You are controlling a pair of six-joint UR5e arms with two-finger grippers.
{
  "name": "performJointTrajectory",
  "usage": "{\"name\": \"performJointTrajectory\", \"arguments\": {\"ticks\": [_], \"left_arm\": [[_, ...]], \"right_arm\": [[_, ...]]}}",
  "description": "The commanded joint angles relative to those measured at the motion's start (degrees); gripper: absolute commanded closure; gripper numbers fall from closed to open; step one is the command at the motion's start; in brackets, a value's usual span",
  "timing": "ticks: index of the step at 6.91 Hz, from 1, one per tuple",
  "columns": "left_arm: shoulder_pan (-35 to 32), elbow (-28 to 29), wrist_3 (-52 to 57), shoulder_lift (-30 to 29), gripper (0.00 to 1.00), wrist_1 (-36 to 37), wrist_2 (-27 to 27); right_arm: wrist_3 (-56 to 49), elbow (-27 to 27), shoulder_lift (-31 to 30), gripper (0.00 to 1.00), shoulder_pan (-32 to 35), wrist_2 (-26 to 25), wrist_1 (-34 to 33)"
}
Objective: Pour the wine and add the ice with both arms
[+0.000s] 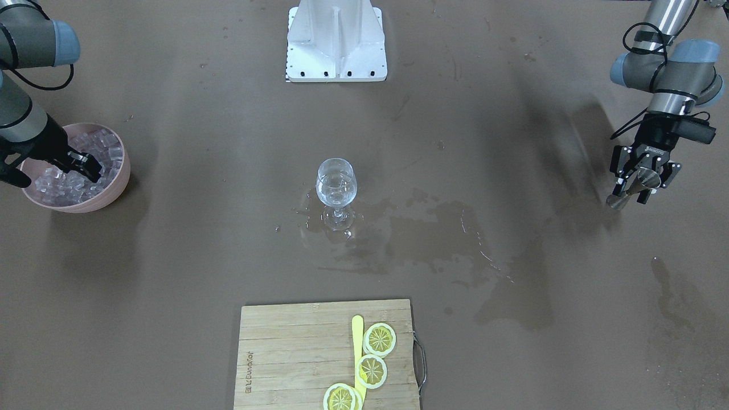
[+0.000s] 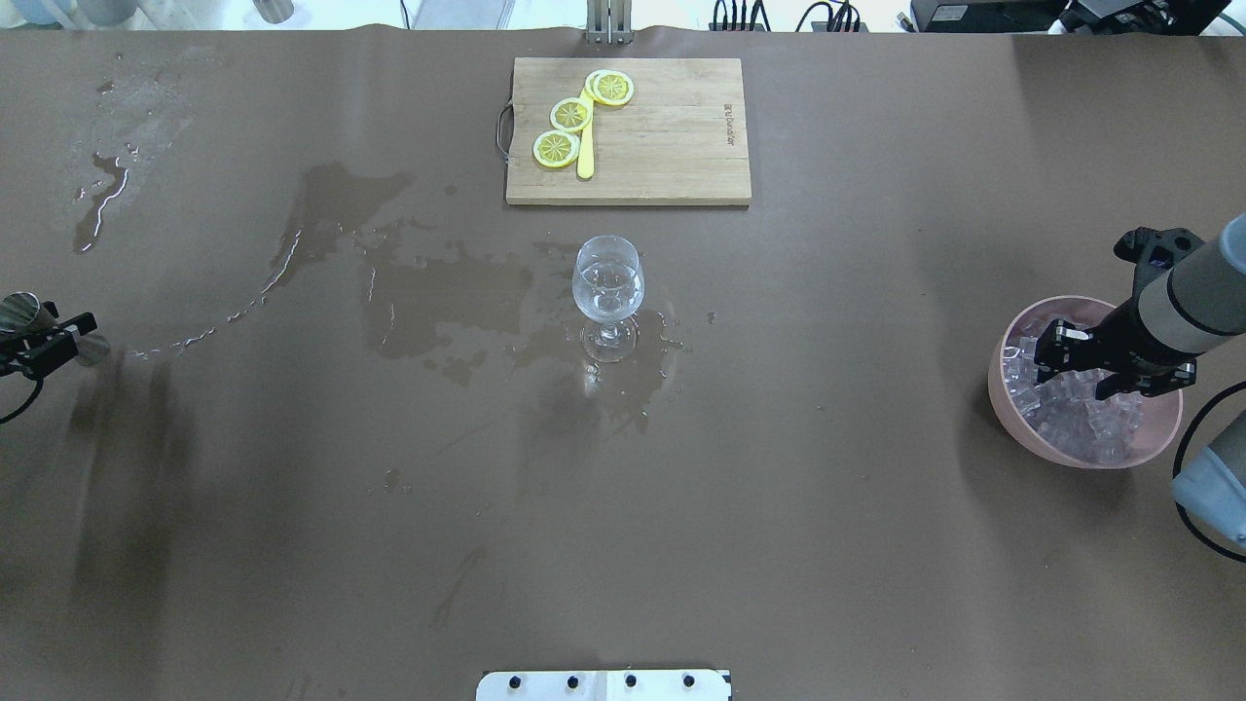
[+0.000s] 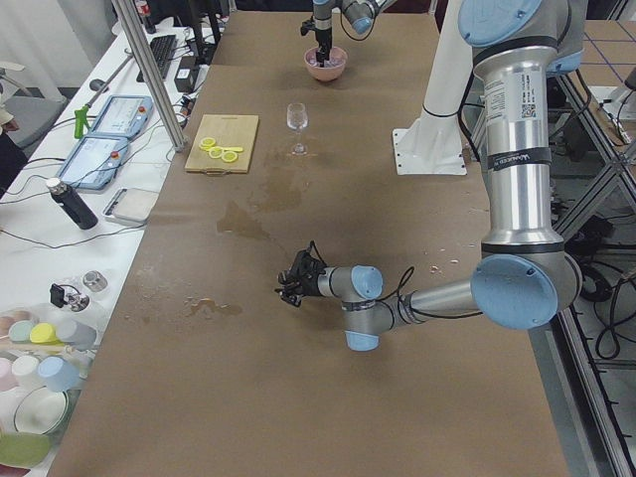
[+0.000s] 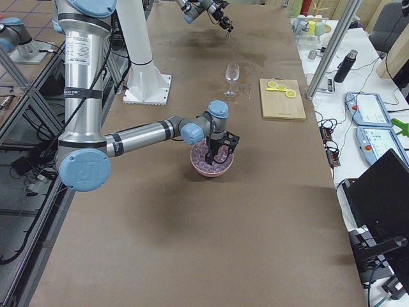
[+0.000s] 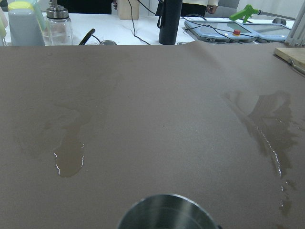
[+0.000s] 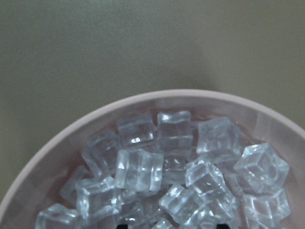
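A wine glass stands upright mid-table with a little clear wine in its bowl. At the robot's right, a pink bowl holds the ice, a heap of many small clear cubes. My right gripper reaches down into that bowl, its fingers spread over the cubes and nothing visibly held. Far to the other side, my left gripper is shut on a small silver metal cup, lying tilted above the table.
A wooden cutting board carries lemon slices and a yellow knife. Wet patches spread around the glass toward the left arm's side. The white base plate sits at the robot's edge.
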Motion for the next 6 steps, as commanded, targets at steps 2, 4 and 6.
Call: {"name": "performJointTrajectory", "arguments": {"ticks": [2,4,6], "left_arm": [[0.00,0.84,0.07,0.08,0.40,-0.24,0.07],[-0.09,1.11,0.07,0.08,0.44,-0.42,-0.02],[-0.09,1.19,-0.02,0.08,0.48,-0.51,-0.02]], "right_arm": [[0.00,-0.10,-0.26,0.27,-0.40,-0.67,0.33],[0.00,-0.80,-0.26,0.06,-0.58,-0.76,1.46],[0.09,-1.85,-0.43,0.14,-0.58,-0.84,2.00]]}}
